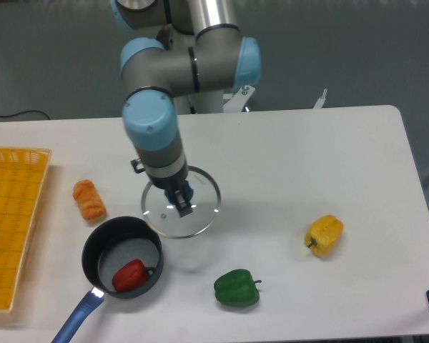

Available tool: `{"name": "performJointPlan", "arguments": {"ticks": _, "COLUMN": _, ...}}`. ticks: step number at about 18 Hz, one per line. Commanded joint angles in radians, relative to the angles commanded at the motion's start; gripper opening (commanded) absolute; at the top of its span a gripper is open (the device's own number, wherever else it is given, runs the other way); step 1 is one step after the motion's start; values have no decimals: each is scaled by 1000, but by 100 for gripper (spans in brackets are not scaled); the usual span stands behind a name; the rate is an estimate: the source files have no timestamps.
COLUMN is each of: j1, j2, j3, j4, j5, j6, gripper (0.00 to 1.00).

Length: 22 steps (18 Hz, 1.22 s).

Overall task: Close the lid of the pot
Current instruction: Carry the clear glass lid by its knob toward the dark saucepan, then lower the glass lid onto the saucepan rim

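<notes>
Lid [200,207] beside pot [100,250], red pepper [131,274] inside.

Red pepper [130,274] sits inside the open pot [100,246].

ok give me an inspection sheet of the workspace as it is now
surface: white table.
job's things: pot open, a red pepper inside; lid held up and to the right of the pot, not on it.
clutter: yellow pepper, green pepper, orange pastry, yellow basket at the left edge.
grippers: gripper shut on the lid's knob.
cables: dark cable far left.
surroundings: grey floor.
</notes>
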Motion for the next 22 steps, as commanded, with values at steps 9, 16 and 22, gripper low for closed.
{"name": "performJointPlan", "arguments": {"ticks": 9, "j1": -80, "j2": -97, "j3": 101, "j4": 0, "j5": 0, "j6": -109, "gripper": 63}}
{"name": "performJointPlan", "arguments": {"ticks": 16, "j1": -100, "j2": -155, "j3": 163, "j4": 2, "j5": 12, "j6": -143, "gripper": 63}}
{"name": "performJointPlan", "arguments": {"ticks": 22, "j1": -114, "j2": -189, "j3": 200, "j4": 3, "j5": 26, "j6": -149, "gripper": 63}}
